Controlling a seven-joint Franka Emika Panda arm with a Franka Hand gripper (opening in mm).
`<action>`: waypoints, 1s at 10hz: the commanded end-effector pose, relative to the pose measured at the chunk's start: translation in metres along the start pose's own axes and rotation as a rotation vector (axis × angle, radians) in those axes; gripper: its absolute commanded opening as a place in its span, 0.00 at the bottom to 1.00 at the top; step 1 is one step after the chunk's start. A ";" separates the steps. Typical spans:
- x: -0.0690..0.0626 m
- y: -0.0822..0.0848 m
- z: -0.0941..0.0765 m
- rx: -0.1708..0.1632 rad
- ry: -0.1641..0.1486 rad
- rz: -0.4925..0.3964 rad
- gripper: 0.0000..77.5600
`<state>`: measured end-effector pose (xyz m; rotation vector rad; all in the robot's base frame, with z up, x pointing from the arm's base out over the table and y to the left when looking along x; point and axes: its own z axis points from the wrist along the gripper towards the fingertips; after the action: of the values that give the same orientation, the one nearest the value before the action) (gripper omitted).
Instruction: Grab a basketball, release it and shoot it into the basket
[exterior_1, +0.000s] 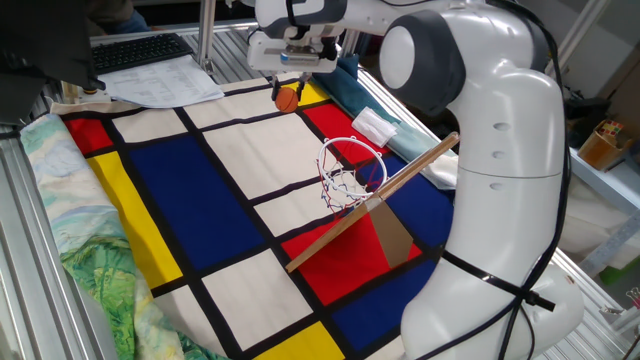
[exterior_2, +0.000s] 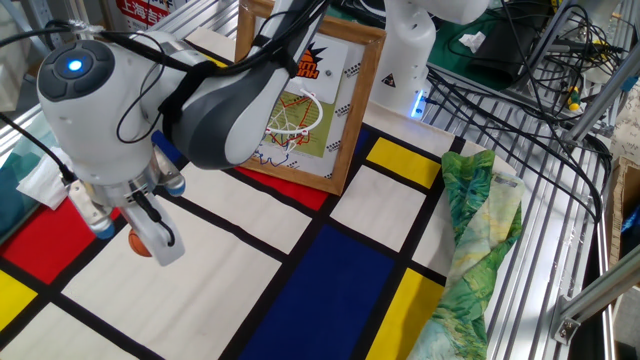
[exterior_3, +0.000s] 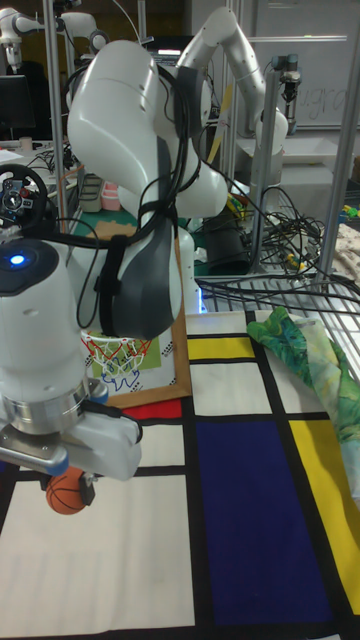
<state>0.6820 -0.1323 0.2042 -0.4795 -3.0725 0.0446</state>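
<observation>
Tiny orange basketball (exterior_3: 67, 493) with dark seams, pinched between the jaws of the gripper (exterior_1: 287, 93) above the desk (exterior_1: 250, 170). Well apart from the basket (exterior_1: 350, 170). Backboard print too blurred to read.

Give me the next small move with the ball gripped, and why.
Probably carry it toward the basket before releasing. The end effector holds the basketball above the checked cloth, well off to one side of the white rim, so opening now would likely drop it on the cloth.
</observation>
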 end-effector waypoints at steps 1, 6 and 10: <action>0.000 0.001 -0.007 -0.007 -0.009 0.005 0.02; 0.000 0.001 -0.006 -0.005 -0.037 -0.027 0.02; 0.000 0.001 -0.006 0.018 -0.111 -0.035 0.02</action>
<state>0.6817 -0.1309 0.2084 -0.4744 -3.0779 0.0406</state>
